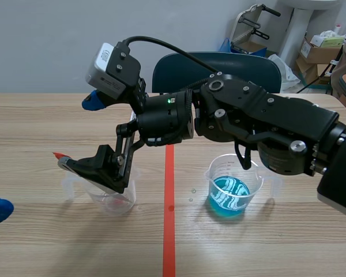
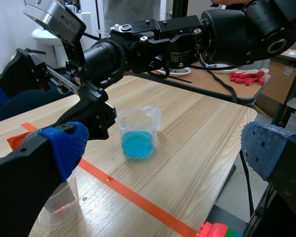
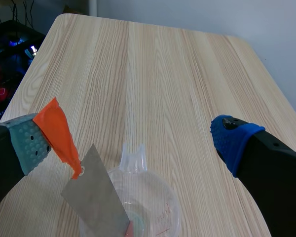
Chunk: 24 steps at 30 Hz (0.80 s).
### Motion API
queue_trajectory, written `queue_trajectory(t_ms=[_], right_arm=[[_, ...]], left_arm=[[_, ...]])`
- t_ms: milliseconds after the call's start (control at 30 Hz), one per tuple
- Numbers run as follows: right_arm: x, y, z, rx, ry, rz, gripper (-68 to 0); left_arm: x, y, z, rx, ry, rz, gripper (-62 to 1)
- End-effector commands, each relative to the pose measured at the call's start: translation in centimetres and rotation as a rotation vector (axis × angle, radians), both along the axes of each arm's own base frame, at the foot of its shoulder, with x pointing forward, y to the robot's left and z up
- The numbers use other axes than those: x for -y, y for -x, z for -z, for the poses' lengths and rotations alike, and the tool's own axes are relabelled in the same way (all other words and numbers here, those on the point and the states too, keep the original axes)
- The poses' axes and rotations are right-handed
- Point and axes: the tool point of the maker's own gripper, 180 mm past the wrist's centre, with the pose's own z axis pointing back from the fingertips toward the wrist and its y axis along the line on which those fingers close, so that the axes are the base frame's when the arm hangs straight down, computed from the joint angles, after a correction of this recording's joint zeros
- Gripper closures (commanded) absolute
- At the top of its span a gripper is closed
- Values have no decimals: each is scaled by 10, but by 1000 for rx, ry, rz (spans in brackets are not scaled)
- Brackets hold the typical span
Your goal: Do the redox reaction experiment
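Table (image 1: pixel 40 118): wooden, chair (image 1: pixel 179 69) behind it.
Right arm (image 1: pixel 265 121): crosses above blue-liquid beaker (image 1: pixel 229 187), partly hiding the chair.
Right gripper (image 3: pixel 130 143): fingers spread wide over clear beaker (image 3: pixel 160 210).
Left gripper (image 2: pixel 165 148): fingers wide apart.
Metal strip (image 3: pixel 96 195): slanted, orange-tagged end at grey-green pad (image 3: pixel 27 143), lower end inside clear beaker.

Your wooden tabletop (image 1: pixel 40 124) carries two things. A clear beaker (image 1: pixel 119 203) stands lower left; a beaker of blue liquid (image 1: pixel 229 190) sits centre-right.

Frontal scene and close wrist views share beaker (image 1: pixel 118 202).
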Motion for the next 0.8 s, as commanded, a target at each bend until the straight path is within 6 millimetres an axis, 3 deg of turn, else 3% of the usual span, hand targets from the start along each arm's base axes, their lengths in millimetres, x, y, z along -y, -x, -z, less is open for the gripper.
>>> queue_trajectory(t_ms=[0,767], right_arm=[[-1,-5,-14,19,-34,-4,-679],[-2,-5,-18,2,-54,0,-679]], left_arm=[[2,-1,-9,14,33,-7,-623],[2,-1,-9,14,33,-7,-623]])
